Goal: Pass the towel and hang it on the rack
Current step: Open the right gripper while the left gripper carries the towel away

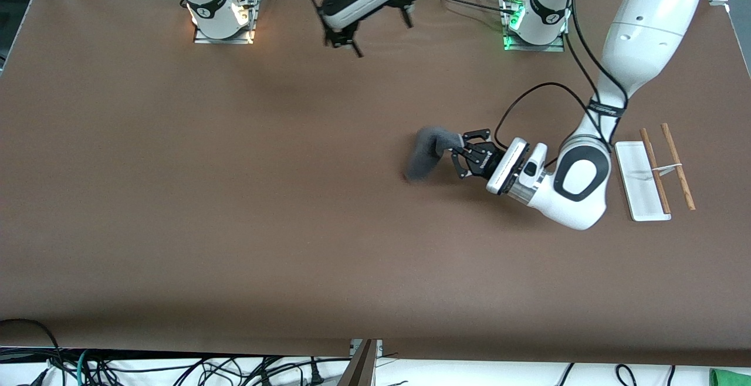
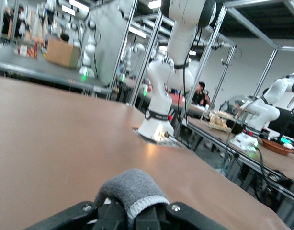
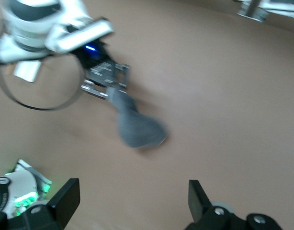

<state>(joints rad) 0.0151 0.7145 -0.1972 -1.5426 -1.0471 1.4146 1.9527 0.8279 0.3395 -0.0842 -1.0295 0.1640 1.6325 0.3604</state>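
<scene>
The towel [image 1: 427,152] shows its dark grey face and hangs bunched from my left gripper [image 1: 455,152], which is shut on one edge of it, low over the middle of the table. In the left wrist view the towel [image 2: 132,188] folds over the jaws with its pale edging showing. The right wrist view shows the towel [image 3: 136,127] drooping from the left gripper [image 3: 108,90]. The rack [image 1: 657,170] stands at the left arm's end of the table, beside the left arm's wrist, two brown rods over a white base. My right gripper [image 1: 375,33] is open and empty, high near the bases.
Bare brown table [image 1: 234,198] spreads around the towel. The two arm bases [image 1: 220,13] [image 1: 537,19] stand along the table's edge farthest from the front camera. Cables lie off the near edge.
</scene>
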